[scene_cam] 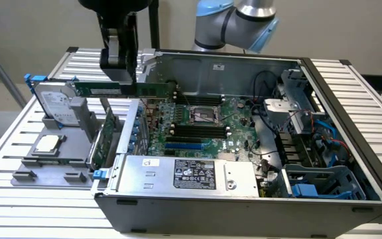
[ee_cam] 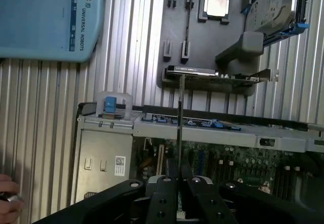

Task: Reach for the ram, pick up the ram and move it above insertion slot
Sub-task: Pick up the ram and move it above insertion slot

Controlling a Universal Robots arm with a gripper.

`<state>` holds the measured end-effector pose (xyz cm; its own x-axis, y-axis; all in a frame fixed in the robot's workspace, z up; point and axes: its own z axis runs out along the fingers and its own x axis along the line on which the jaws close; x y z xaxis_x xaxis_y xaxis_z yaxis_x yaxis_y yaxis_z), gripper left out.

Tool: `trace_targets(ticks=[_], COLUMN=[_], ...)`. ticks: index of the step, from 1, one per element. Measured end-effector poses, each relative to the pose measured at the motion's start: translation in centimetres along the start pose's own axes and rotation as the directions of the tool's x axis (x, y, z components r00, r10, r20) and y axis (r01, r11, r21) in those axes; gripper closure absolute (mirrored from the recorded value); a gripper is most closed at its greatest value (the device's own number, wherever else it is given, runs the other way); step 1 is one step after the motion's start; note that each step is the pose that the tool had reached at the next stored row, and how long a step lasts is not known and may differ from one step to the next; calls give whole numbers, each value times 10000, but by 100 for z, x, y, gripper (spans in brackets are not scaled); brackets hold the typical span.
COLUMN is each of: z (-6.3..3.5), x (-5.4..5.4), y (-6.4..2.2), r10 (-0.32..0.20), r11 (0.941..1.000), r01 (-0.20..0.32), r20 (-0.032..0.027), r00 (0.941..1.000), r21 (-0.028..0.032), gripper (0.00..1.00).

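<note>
You have the gripper (scene_cam: 126,82) clamped on the ram (scene_cam: 121,89), holding it level in the air above the case's (scene_cam: 244,206) edge on the exterior view's left. Beside it, the hard drive (scene_cam: 53,102) stands upright in the grey holder (scene_cam: 51,167). The motherboard's (scene_cam: 204,124) black slots (scene_cam: 194,132) lie below, toward the exterior view's right.

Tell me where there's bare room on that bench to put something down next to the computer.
The slatted table is bare along the exterior view's left edge, beside the grey fixture tray, and at the front under it. A strip past the open case on the right is free too. The tray itself is crowded: hard drive, processor chip, expansion card.
</note>
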<state>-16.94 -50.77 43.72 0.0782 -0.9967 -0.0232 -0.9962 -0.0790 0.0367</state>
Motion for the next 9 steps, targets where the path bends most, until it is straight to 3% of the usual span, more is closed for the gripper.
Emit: trace_targets(ticks=[9], z=[16], x=[-142], y=[-361], r10=[-1], r11=[10000], r01=[1], r20=[-6], r00=[10000], r21=[-1], gripper=[86])
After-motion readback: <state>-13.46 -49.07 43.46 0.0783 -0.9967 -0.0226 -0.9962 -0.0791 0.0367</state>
